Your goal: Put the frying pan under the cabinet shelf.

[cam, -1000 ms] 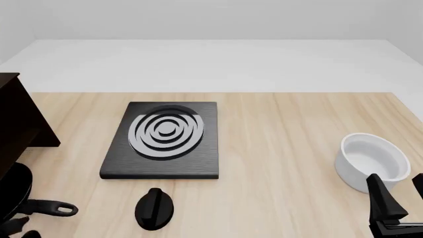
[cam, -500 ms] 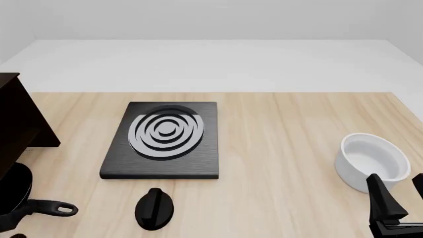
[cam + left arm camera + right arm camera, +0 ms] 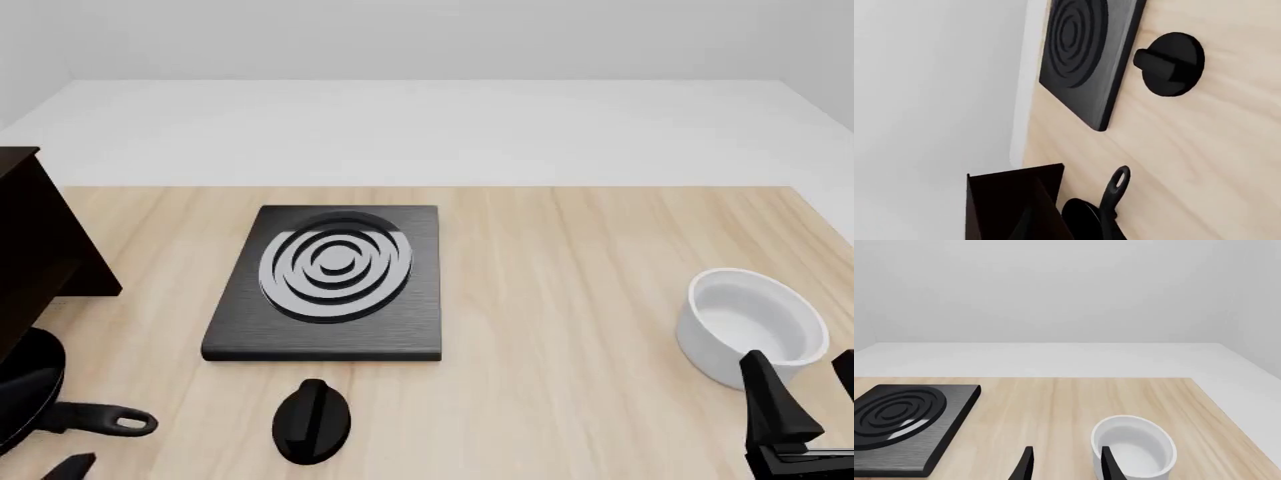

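The black frying pan (image 3: 27, 385) lies on the table at the front left, right by the foot of the dark cabinet shelf (image 3: 34, 250). Its looped handle (image 3: 114, 421) points toward the table's middle. In the left wrist view the pan (image 3: 1084, 220) sits against the cabinet (image 3: 1014, 205), partly hidden by a panel. Both tips of my left gripper (image 3: 70, 465) show, one over the pan and one just in front of the handle and apart from it. My right gripper (image 3: 805, 415) is open and empty at the front right, and it also shows in the right wrist view (image 3: 1066, 465).
A flat black slab with grey rings (image 3: 334, 280) lies mid-table. A small black oval knob (image 3: 311, 420) sits in front of it. A white bowl (image 3: 751, 325) stands just beyond my right gripper.
The left gripper's fingers have spread apart around the pan's handle. The pan has shifted only slightly. The right arm has not moved.
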### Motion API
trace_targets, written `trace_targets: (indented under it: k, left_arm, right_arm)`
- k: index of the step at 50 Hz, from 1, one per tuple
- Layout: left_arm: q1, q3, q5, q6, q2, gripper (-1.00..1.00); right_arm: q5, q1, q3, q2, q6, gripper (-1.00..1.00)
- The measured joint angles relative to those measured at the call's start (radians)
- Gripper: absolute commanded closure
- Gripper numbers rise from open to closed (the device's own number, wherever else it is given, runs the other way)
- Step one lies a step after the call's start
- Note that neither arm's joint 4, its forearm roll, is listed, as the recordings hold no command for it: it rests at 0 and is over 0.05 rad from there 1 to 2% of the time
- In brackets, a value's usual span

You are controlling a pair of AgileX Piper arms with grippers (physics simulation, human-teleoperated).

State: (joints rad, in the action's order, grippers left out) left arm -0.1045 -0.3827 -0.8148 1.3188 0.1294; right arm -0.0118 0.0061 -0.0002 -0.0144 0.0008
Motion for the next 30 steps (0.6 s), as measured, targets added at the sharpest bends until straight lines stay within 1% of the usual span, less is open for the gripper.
trace_targets:
  k: [17,23,30]
  left_arm:
    - [-0.071,-0.022,-0.022,-0.027,0.007,-1.0]
    - [-0.107,-0.031,-0.03,-0.052,0.015,-1.0]
    - [-0.144,-0.029,-0.042,-0.059,0.005,-1.0]
  right_arm:
    - [0.0,0.0,0.0,0.0,0.0,-1.0]
    - [0.0,0.0,0.0,0.0,0.0,-1.0]
    - [0.0,0.0,0.0,0.0,0.0,-1.0]
